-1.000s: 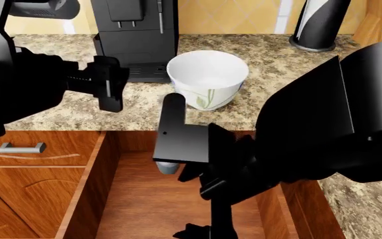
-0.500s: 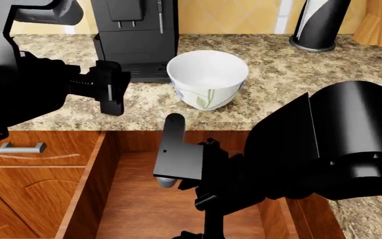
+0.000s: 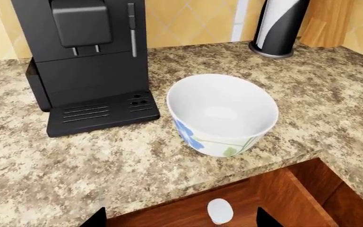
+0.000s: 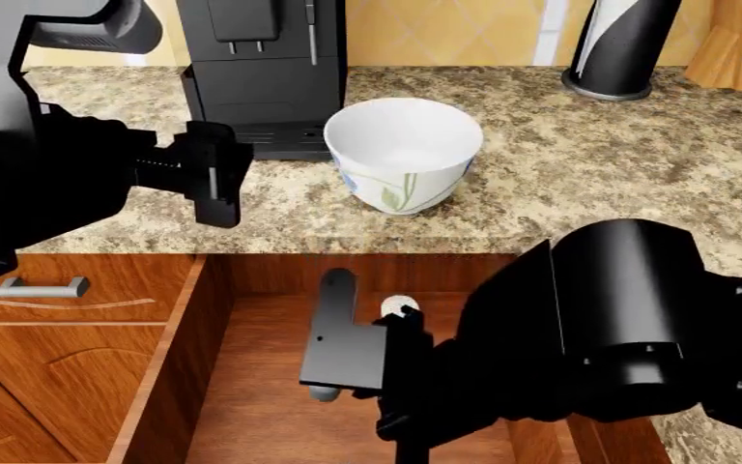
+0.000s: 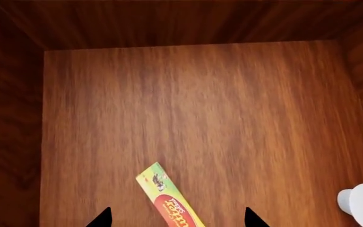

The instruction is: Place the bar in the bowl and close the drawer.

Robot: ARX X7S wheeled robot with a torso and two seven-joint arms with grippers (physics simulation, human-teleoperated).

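The yellow-topped butter bar (image 5: pixel 168 201) lies on the open reddish-brown wooden drawer's (image 5: pixel 245 118) floor. The right tool (image 5: pixel 176 218) hangs over it, tips apart. The left tool (image 3: pixel 180 218), also spread, hovers near the white flowered bowl (image 3: pixel 222 113).

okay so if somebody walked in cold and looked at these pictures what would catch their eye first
Probably the big white bowl with its blue flower pattern, standing on the granite counter beside the black coffee machine. Next, the open drawer below, where the right gripper hangs above the yellow butter bar lying on the wooden floor.
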